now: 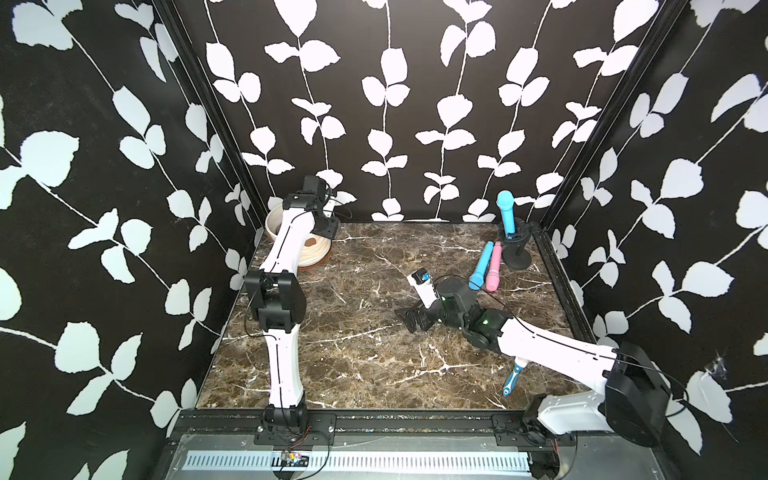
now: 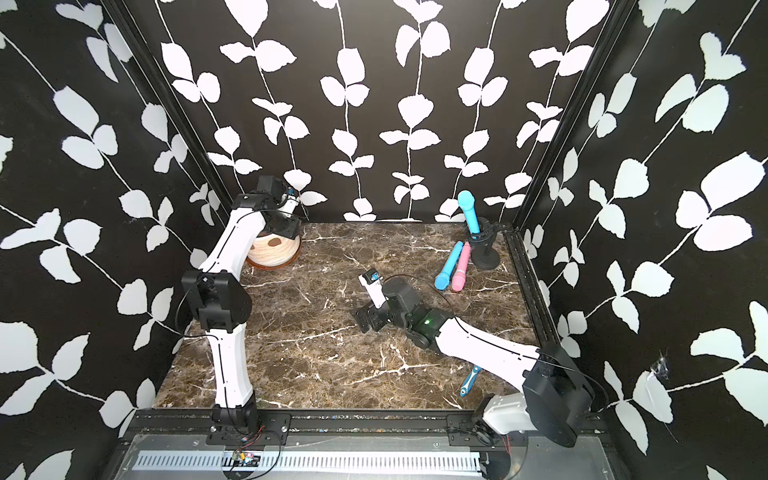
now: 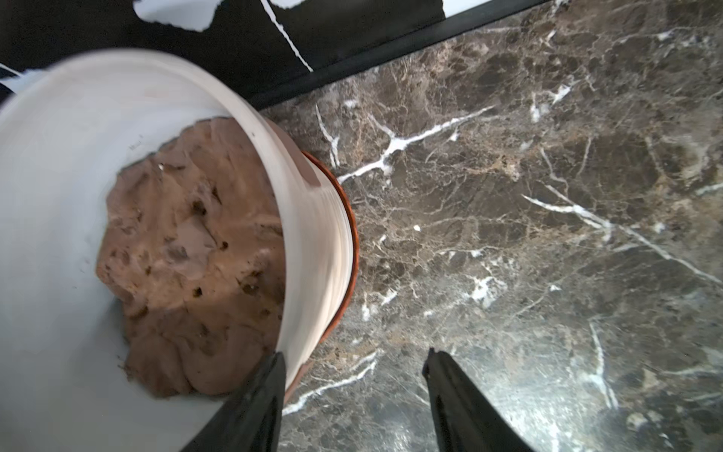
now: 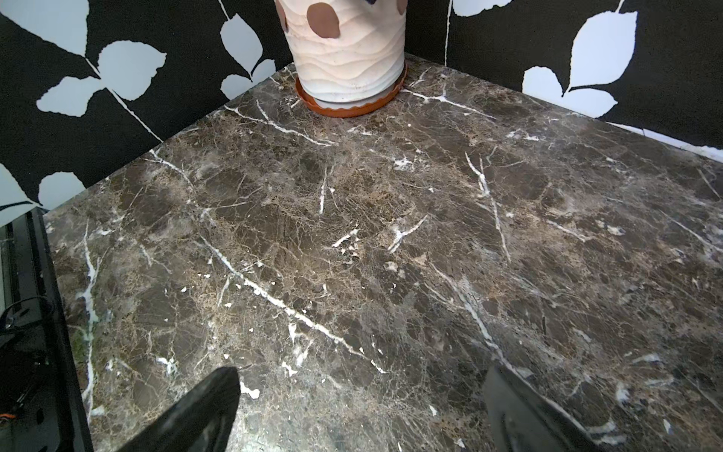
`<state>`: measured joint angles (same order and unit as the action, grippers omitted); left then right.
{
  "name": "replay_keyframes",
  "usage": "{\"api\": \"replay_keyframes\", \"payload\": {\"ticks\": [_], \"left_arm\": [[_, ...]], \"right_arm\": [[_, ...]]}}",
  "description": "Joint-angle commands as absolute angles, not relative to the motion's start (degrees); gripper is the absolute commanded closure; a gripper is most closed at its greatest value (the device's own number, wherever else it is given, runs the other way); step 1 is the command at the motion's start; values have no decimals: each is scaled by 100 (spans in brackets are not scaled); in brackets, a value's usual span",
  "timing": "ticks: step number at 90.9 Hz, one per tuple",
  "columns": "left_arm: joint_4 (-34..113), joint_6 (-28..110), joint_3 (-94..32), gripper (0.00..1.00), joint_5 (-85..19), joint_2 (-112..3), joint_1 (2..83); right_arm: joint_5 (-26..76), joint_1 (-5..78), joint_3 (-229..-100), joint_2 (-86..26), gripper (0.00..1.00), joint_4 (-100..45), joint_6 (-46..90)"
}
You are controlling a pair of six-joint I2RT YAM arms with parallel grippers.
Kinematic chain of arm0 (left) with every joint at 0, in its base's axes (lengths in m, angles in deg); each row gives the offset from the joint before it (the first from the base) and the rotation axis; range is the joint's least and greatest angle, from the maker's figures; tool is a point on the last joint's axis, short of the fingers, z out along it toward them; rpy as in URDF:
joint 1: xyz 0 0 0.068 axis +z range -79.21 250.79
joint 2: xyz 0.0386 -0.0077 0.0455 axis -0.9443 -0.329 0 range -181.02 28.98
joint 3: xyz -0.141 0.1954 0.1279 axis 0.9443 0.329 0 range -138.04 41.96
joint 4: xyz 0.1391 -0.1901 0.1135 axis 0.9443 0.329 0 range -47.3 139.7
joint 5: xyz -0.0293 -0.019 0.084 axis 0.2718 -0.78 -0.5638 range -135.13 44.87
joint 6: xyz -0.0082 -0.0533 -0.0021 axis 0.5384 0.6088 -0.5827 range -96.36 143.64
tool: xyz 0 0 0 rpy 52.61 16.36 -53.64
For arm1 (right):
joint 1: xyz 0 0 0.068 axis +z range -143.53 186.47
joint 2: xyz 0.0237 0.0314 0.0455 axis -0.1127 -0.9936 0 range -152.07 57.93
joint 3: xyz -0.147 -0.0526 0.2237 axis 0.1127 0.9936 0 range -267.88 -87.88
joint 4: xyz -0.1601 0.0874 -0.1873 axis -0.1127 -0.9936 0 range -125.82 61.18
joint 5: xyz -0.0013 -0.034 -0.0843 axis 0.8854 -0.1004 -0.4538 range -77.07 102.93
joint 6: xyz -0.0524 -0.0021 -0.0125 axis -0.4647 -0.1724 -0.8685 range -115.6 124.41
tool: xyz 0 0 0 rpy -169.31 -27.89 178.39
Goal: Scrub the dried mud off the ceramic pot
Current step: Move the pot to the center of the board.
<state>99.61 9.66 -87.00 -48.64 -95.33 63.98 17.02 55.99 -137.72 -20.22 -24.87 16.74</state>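
Dark veined marble makes up the tabletop (image 1: 374, 357), boxed in by black wallpaper with white leaves. Nearest me, by the front right edge, a blue-handled brush (image 1: 512, 376) lies flat and untouched, half under the right arm. I take it for the scrubbing tool, left within that arm's reach. Farther in, the right claw (image 1: 405, 321) sits low over the middle of the tabletop, spread wide and holding nothing. Beyond it a blue stick (image 1: 482, 266) and a pink stick (image 1: 493, 268) lie side by side before a black stand (image 1: 517, 255), seemingly spare. In the far left corner the pot (image 4: 344, 58) stands on its orange saucer (image 4: 344, 111), soil (image 3: 187, 254) inside and patches of dried mud (image 4: 322, 19) on the outer wall facing the room. The left claw (image 3: 354, 356) straddles the rim, one jaw inside and the other outside, clear of the wall. It is partly open and grips nothing yet, placed, I think, to pinch the wall and steady the pot.
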Motion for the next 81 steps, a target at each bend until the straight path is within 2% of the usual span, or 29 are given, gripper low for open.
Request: {"api": "replay_keyframes", "payload": {"ticks": [1, 17, 35, 53, 66, 81], "left_arm": [[10038, 718, -8998, 41, -5061, -9531, 6464], [9928, 627, -8877, 40, -5156, -9421, 6472], [9739, 293, -8772, 46, -4898, -9706, 6508], [9527, 304, -8783, 57, -4627, -9927, 6572], [9438, 262, -8785, 73, -4564, -9987, 6604], [9464, 254, -8772, 99, -4355, -9961, 6602]], "right_arm": [[1738, 5615, -13890, -2172, 0, -2316, 2035], [1796, 5616, -14164, -2359, 1, -2587, 2080], [1847, 5622, -14350, -2481, 1, -2709, 2196], [1851, 5619, -14499, -2580, 1, -2910, 2234], [1992, 5615, -14709, -2640, 0, -3147, 2218], [1879, 5613, -14863, -2603, 0, -3377, 2219]]}}
